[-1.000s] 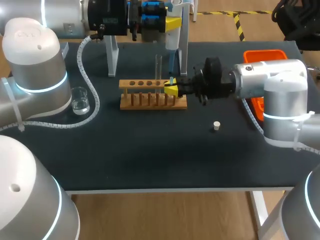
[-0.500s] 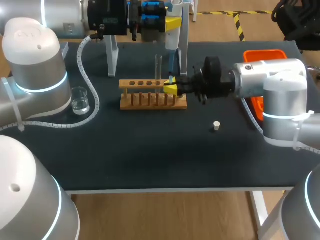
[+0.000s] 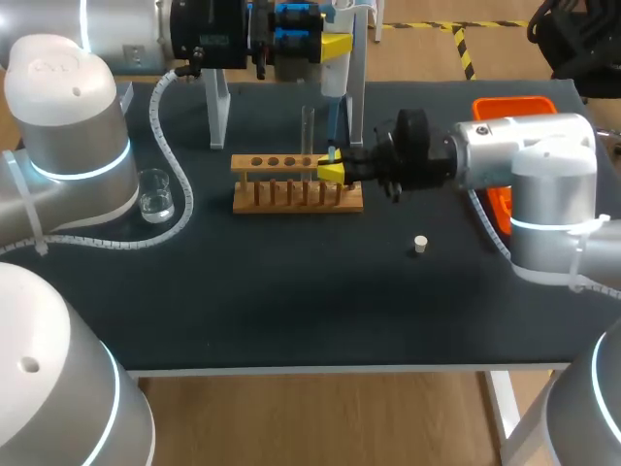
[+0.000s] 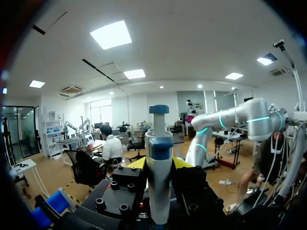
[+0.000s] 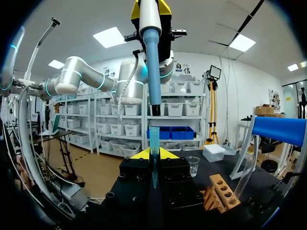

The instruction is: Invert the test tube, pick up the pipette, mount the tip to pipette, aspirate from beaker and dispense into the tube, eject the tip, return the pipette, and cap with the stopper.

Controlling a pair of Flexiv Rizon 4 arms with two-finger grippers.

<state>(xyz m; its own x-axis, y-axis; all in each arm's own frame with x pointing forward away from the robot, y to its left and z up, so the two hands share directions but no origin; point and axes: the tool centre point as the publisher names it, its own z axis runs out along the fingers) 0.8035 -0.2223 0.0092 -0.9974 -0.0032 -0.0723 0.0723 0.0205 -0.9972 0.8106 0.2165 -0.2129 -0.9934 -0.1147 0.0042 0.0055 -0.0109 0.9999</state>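
Head: pipette (image 3: 335,78) hung behind wooden rack (image 3: 296,184); stopper (image 3: 420,244) lay loose right of the rack (capping undone).
Left wrist: left gripper (image 4: 158,165) clamped the white, blue-collared pipette.
Right wrist: right gripper (image 5: 154,154) pinched a translucent blue tip (image 5: 154,143) by the rack's end, nozzle apart from it. Mounting judged pending.

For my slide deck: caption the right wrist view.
Right gripper holds a blue tip upright beneath the pipette held by the left gripper.
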